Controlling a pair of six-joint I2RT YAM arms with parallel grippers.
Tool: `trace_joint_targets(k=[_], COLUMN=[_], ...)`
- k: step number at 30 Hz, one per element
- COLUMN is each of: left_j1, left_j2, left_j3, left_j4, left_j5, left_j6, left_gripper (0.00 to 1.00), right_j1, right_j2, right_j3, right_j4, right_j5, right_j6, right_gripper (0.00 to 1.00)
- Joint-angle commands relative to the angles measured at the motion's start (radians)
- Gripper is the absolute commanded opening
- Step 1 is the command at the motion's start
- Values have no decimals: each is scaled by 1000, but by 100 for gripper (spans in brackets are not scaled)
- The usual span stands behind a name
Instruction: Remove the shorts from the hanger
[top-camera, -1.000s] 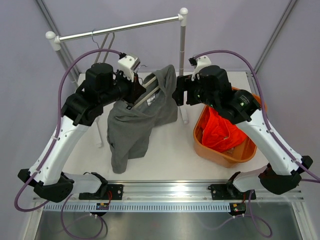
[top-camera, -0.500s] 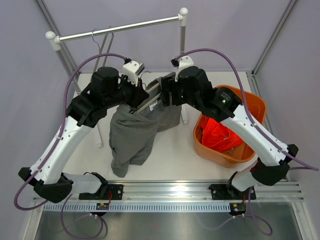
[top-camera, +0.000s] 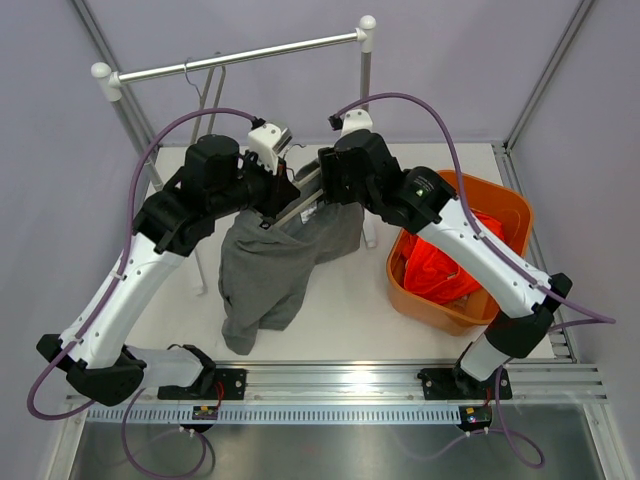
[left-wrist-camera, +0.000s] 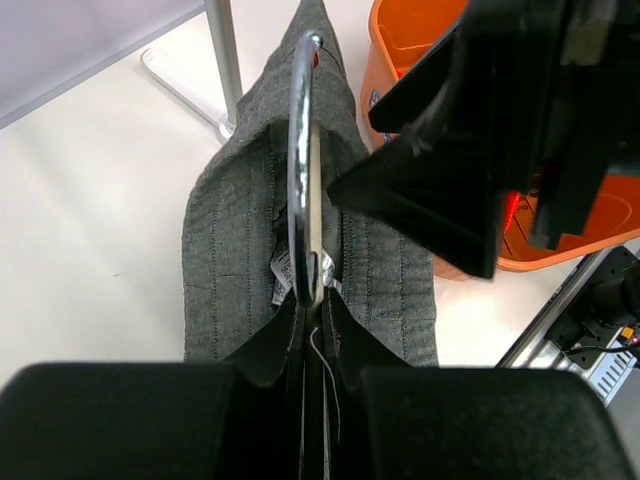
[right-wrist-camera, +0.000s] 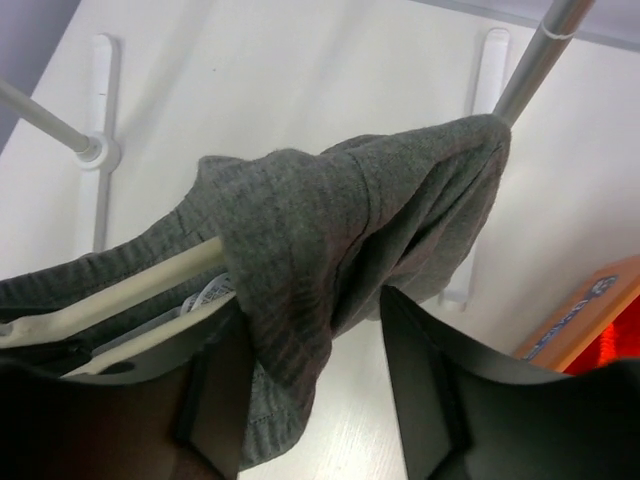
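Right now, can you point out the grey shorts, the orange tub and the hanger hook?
grey shorts (top-camera: 262, 270), top view, on the hanging leg.
orange tub (top-camera: 432, 305), top view, on its near wall.
hanger hook (left-wrist-camera: 300, 160), left wrist view, on the chrome loop.

Mid-grey ribbed fabric shorts (top-camera: 262, 275), left of centre: uniform grey, fine vertical rib lines. Bright orange-red fabric shorts (top-camera: 440, 265), right: solid colour. Orange plastic basket (top-camera: 430, 310), right: plain orange. Metal hanger hook (left-wrist-camera: 303, 140): chrome; hanger bar (right-wrist-camera: 130, 285): cream. Metal garment rail (top-camera: 250, 54), far side: silver, white end caps. Flat tabletop (top-camera: 340, 300): white
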Motion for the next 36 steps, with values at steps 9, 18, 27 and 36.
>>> trace_joint_targets(k=[9, 18, 27, 36], left_j1=[-5, -13, -21, -22], left_j2=[-69, -115, -161, -209], left_j3=[43, 24, -7, -30], left_j4=[19, -54, -80, -67], left_j5=[22, 25, 117, 187], left_j6=[29, 72, 101, 106], left_gripper=[0, 0, 0, 0], right_j1=[7, -95, -203, -264], right_j2=[-2, -5, 52, 75], right_j3=[90, 168, 265, 231], right_j4=[29, -23, -82, -62], right_j5=[157, 134, 108, 54], right_j6=[-34, -30, -41, -34], right_gripper=[15, 8, 7, 7])
